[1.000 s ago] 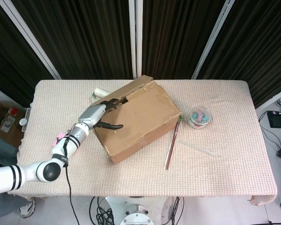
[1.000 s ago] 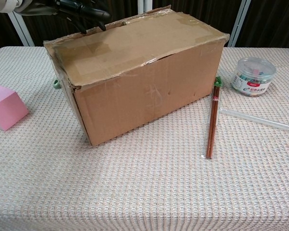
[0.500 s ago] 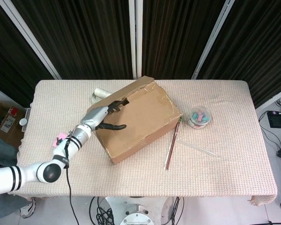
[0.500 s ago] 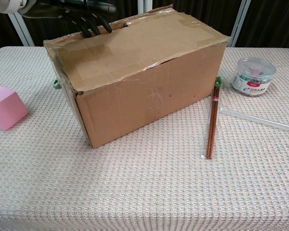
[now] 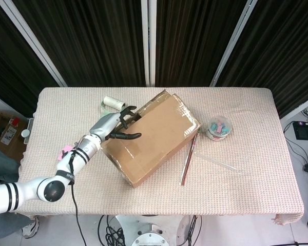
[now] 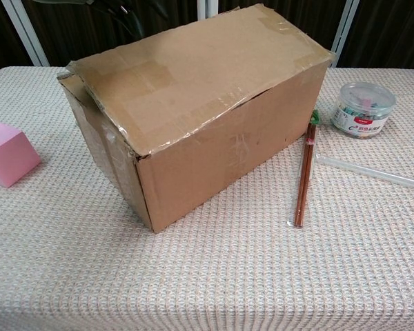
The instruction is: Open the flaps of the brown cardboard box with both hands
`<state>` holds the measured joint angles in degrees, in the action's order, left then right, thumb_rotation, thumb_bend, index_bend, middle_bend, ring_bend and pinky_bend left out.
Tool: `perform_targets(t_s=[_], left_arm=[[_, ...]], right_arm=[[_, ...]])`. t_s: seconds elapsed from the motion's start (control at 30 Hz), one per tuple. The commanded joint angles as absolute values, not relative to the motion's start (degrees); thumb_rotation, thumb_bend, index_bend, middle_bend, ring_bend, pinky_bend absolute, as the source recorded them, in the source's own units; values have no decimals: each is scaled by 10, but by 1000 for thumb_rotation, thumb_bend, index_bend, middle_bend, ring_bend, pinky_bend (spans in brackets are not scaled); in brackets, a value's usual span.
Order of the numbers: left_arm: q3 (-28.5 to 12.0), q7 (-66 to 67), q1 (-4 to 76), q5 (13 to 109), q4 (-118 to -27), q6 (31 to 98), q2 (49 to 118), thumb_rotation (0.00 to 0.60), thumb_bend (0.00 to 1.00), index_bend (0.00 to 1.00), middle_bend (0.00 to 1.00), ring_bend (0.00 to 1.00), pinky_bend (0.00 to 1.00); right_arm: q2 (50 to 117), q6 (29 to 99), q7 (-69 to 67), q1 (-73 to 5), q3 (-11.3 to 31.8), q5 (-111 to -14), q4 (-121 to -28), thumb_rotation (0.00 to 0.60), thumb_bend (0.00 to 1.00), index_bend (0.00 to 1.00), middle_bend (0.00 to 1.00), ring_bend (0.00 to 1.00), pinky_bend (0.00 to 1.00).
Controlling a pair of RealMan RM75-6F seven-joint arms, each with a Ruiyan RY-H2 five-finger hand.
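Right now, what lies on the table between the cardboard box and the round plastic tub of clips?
A long reddish-brown stick pack lies beside the cardboard box; otherwise bare cloth up to the tub. Both views show it.

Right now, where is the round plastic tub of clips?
In the head view the tub stands right of the cardboard box, just beyond the chopsticks; the chest view shows it at far right.

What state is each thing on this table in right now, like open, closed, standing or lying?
brown cardboard box: flaps down, taped, near flap's edge slightly lifted, not open.
left hand: fingers spread on the box's far left top edge; grip unclear.
right hand: not in view.
clear jar: upright, lid on.
packaged chopsticks: lying flat beside the box.
clear tube: lying flat.
pink block: resting on the table.
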<state>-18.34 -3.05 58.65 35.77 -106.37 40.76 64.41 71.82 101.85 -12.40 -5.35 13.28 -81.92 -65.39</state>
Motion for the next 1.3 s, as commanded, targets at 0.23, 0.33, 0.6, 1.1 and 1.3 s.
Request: perform_targets(t_s=[0.23,0.33,0.6,1.1,1.3], left_arm=[[-217,-74,572,396,-1097,410,628,212,0,68,161,406,217],[-226,-84,569,412,-1109,413,623,201,0,68,161,405,217],[-250,-108,565,441,-1161,415,604,198,0,68,161,405,218],[-295,-196,556,490,-1246,396,597,197,0,61,127,386,219],[-295,-224,554,504,-1269,381,597,197,0,61,127,357,216]], right_arm=[[717,1014,-132,-52,138,-820,-658,600,317,0,0,0,0],[717,1013,-135,-51,139,-820,-657,600,316,0,0,0,0],[715,1008,-151,-49,144,-818,-656,600,317,0,0,0,0],[719,1001,-174,-46,147,-817,-646,600,316,0,0,0,0],[722,998,-179,-46,147,-818,-640,600,317,0,0,0,0]])
